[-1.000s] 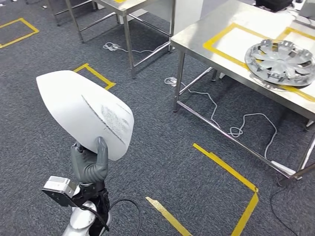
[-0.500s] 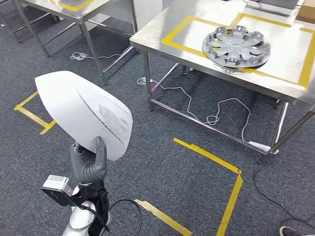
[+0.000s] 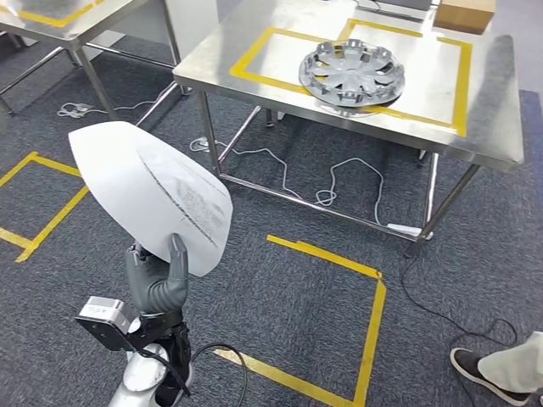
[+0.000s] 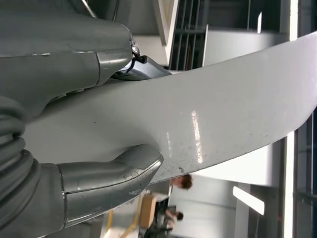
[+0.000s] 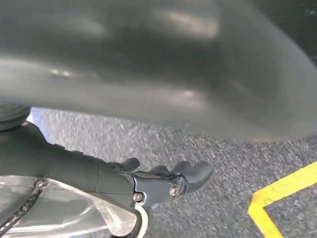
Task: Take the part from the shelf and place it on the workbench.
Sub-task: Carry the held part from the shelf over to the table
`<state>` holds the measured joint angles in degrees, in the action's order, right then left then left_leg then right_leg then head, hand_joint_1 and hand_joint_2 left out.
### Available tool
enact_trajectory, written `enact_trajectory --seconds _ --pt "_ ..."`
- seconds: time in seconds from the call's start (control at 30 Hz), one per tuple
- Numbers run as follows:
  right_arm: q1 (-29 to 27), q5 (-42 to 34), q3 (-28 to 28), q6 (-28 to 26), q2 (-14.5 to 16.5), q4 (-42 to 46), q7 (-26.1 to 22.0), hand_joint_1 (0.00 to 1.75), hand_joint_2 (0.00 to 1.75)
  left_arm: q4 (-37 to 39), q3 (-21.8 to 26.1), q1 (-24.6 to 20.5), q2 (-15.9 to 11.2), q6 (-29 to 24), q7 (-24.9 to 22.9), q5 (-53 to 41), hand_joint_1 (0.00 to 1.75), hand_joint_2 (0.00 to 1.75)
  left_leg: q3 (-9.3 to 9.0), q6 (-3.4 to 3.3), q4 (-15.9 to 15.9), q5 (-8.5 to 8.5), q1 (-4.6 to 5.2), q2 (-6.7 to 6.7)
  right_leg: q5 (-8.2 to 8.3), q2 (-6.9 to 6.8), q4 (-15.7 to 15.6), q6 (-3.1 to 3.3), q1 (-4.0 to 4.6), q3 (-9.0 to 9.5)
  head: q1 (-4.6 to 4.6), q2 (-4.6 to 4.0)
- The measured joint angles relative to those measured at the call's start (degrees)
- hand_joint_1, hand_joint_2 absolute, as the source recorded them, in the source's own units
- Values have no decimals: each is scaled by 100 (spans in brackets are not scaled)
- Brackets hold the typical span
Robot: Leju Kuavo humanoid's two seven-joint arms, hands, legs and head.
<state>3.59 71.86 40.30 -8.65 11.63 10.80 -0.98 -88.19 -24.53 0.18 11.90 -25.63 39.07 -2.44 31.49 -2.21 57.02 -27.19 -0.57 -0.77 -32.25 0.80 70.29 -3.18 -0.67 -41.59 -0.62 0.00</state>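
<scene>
Up in front of the robot, the white part (image 3: 150, 195) stands raised over the dark carpet (image 3: 301, 297), a broad curved shell with a grey scuffed streak across its face, its narrower end pointing away to the robot's left. It sits directly above the left hand (image 3: 155, 281), which grasps its lower edge: in the head view the thumb lies up against the near face of the shell, and in the left wrist view the part (image 4: 209, 114) is clamped between the thick grey thumb and the darker fingers (image 4: 143, 69) on its other side. The right hand (image 5: 164, 183) hangs over the carpet with its fingers bent and nothing in them; how tightly they curl I cannot tell. Well apart from the part, ahead and to the right, stands the steel workbench (image 3: 500, 119), marked with yellow tape and bearing a silver wheel cover (image 3: 352, 72) and a cardboard box (image 3: 466, 14). A person's shoe (image 3: 473, 366) shows at the lower right.
</scene>
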Motion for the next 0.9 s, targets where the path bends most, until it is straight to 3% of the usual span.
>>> enact_trajectory --seconds 0.03,0.07,0.1,0.17,0.23,0.27,0.33,0.4,0.47,0.53,0.57,0.6,0.7,0.77,0.83,0.9 --pt "-1 -1 0 -1 0 0 -11 0 0 3 5 3 -1 2 -2 2 175 175 3 -1 2 -2 4 -93 -74 -34 250 -16 -4 -104 2 0" --pt "-9 -1 0 -1 -1 0 -21 0 0 5 9 3 0 4 -3 2 175 175 4 1 3 -4 5 -177 -37 -56 282 -28 -7 -95 0 0" --pt "-17 -2 0 -1 -3 0 -27 0 0 7 11 2 1 6 -3 2 175 175 1 7 5 -9 5 -253 94 -87 82 -34 -9 34 -1 0" --pt "-17 0 0 -1 -8 0 -32 0 0 8 14 -1 3 11 -3 2 175 175 -14 40 13 -30 19 -381 408 -310 -721 -24 10 507 -4 0" --pt "5 5 0 2 -11 0 -28 0 0 8 18 -6 2 17 -5 1 175 175 -25 90 37 -57 56 -485 536 -492 -1250 58 38 816 9 0" --pt "12 10 0 7 -11 0 -19 0 0 8 19 -9 2 20 -7 1 175 175 -29 112 46 -63 75 -534 526 -500 -1313 107 55 848 14 0" --pt "4 25 0 21 -11 0 19 0 0 8 20 -17 2 25 -8 0 175 175 -43 160 58 -84 70 -602 552 -367 -1310 199 44 832 17 0" --pt "-3 33 1 25 -11 0 42 0 0 7 22 -28 -1 25 -9 -2 175 175 9 225 248 -254 37 -382 580 -239 -1320 270 22 825 26 0" --pt "12 40 -1 23 -11 0 31 0 0 8 26 -28 -15 25 -19 -4 175 175 260 264 883 -628 14 -67 599 -107 -1325 318 12 818 40 0" --pt "16 38 -2 24 -11 0 24 0 0 13 28 -20 -35 26 -34 -2 175 175 574 261 1591 -901 13 23 607 16 -1323 340 22 812 44 0" --pt "7 35 -1 24 -11 0 30 0 0 15 30 -18 -44 29 -42 -1 175 175 639 249 1716 -884 14 33 609 68 -1322 343 30 812 45 0" --pt "0 33 -1 24 -11 0 40 0 0 17 31 -19 -50 32 -51 1 175 175 599 228 1599 -749 15 38 610 114 -1320 345 37 815 46 0" --pt "-6 35 0 16 -9 0 61 0 0 17 36 -34 -55 39 -65 2 175 175 133 126 489 -167 31 103 608 211 -1309 330 59 824 46 0" --pt "-7 34 0 13 -7 0 62 0 0 17 37 -46 -55 43 -72 2 175 175 -6 92 119 -76 54 144 614 231 -1299 283 64 793 43 0" --pt "-6 33 0 13 -8 1 72 0 0 17 42 -52 -54 50 -84 1 175 175 -1 77 81 -64 56 136 622 239 -1303 214 56 768 43 0" --pt "-7 34 0 16 -10 2 80 0 0 17 46 -56 -43 60 -96 0 175 175 -15 35 34 -28 29 110 515 169 -1167 152 54 683 17 0"
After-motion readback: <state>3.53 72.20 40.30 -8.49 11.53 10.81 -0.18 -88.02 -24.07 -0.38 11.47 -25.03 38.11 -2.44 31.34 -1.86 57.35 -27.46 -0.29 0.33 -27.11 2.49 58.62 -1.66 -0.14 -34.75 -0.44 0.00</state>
